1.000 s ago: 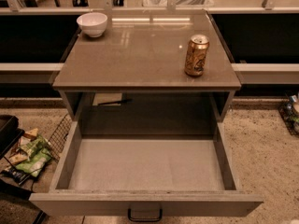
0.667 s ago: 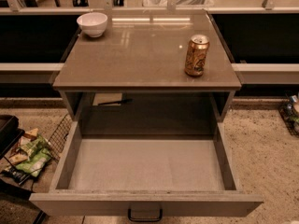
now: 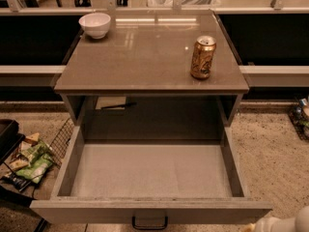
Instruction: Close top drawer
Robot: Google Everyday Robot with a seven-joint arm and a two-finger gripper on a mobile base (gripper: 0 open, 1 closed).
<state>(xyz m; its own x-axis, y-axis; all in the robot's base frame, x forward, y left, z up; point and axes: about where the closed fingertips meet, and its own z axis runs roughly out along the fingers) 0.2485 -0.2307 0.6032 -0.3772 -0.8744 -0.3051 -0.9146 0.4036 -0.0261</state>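
Drawer: pulled far out from under the bench's near edge, pale floor bare; closing not yet done.
Handle: black, centred on the drawer front; a push on the flat front beside it would likely send the drawer home.
Claw: a pale rounded part beyond the bench's near right corner, just beside the front's right end; how wide it stands, or whether it touches, I cannot tell.
Bowl: far left corner, out of the drawer's path.
Can: upright near the right edge; a hard shove could rock it.
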